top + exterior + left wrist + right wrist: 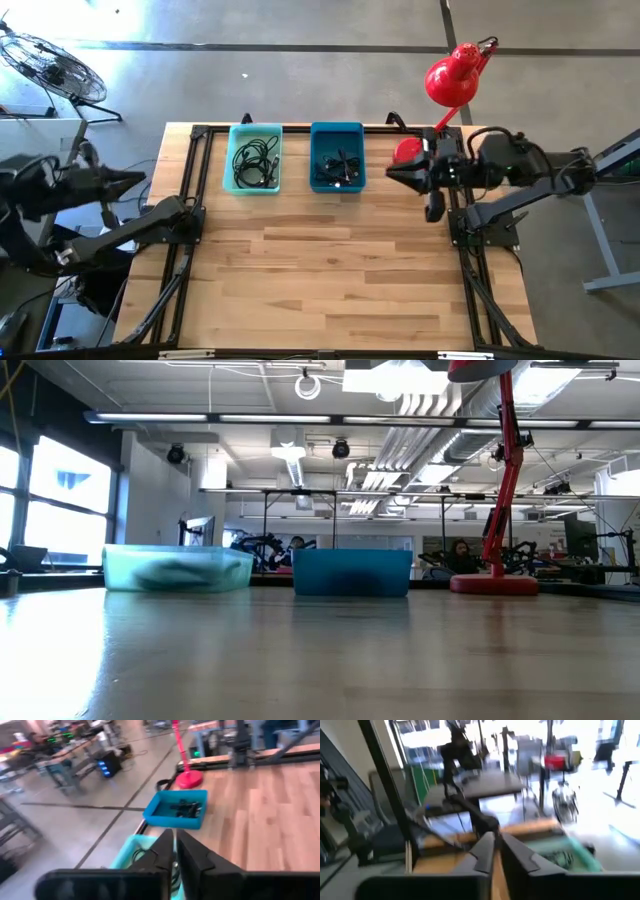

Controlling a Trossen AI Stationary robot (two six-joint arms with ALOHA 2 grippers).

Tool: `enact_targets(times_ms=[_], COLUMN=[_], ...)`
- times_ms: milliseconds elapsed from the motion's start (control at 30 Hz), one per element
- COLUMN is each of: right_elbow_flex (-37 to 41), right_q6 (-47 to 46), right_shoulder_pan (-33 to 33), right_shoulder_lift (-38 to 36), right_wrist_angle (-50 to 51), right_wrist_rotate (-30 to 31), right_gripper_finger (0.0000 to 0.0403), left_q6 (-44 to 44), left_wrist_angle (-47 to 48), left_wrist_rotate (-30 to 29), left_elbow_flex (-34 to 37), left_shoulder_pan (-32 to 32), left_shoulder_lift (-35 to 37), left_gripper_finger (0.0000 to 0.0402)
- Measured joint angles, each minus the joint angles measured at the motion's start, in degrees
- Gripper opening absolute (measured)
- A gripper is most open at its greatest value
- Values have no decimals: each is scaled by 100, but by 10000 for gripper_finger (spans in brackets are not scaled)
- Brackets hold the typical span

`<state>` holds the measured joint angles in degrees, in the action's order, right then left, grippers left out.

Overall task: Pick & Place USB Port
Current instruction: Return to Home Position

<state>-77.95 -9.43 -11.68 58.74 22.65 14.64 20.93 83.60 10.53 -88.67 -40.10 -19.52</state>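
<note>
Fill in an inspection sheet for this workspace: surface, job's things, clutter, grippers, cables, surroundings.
Surface: wooden table, nothing lying on its middle or front.
Job's things: green bin and blue bin, side by side at the far edge.
Clutter: red lamp, standing right of the blue bin.
Grippers: left gripper beyond the table's left edge; right gripper near the lamp's base; fingers shut, both empty.
Cables: black cables in both bins.
Surroundings: fan on the floor.
</note>
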Motion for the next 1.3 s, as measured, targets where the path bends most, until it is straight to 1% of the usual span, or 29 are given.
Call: enact_targets(times_ms=[33,67,167,233,300,400,500,533,567,633,767,867,933,1000,1067,1133,1233,1300], right_elbow_flex=[0,0,0,2,2,3,85,199,356,812,2154,3276,3978,4585,5024,5313,5501,5541], right_q6=[-74,-137,-477,-668,-828,-1116,-1173,-1154,-1087,-844,-573,-624,-764,-839,-851,-852,-771,-714], right_shoulder_pan=[0,0,0,0,0,0,0,-13,-24,-37,-33,-33,-31,-33,-38,-37,-7,43], right_shoulder_lift=[-79,-139,-237,-273,-304,-328,-388,-442,-527,-708,-1174,-1557,-1740,-1878,-1952,-1960,-1931,-1896], right_wrist_angle=[283,529,1251,1765,2324,2959,3076,2951,2735,2019,403,-801,-1628,-2389,-3032,-3384,-3409,-3403], right_wrist_rotate=[29,72,283,462,603,673,643,629,610,540,213,30,-75,-192,-218,-154,-80,-79], right_gripper_finger=[14,9,16,6,4,2,1,1,1,1,1,0,0,0,0,0,0,0], left_q6=[-41,-84,-334,-561,-784,-1061,-1005,-884,-763,-599,-301,-294,-269,-176,-65,56,243,332], left_wrist_angle=[39,62,41,17,14,-162,44,-33,-291,-853,-1659,-1982,-2041,-2017,-2024,-2032,-2027,-2007], left_wrist_rotate=[-115,-227,-476,-659,-785,-759,-526,-445,-214,472,1562,2424,2870,3229,3546,3849,4213,4508], left_elbow_flex=[48,108,350,587,900,1468,1692,1826,1956,2286,2829,3271,3494,3690,3804,3851,3872,3870], left_shoulder_pan=[-1,-2,-2,-2,-4,-79,-403,-518,-682,-1087,-1840,-2463,-2840,-3221,-3603,-3959,-4404,-4514], left_shoulder_lift=[151,305,779,1083,1431,1926,1871,1867,1890,1911,1907,1905,1909,1909,1905,1909,1905,1903], left_gripper_finger=[12,13,12,3,4,1,1,1,1,1,1,0,0,0,0,0,0,0])
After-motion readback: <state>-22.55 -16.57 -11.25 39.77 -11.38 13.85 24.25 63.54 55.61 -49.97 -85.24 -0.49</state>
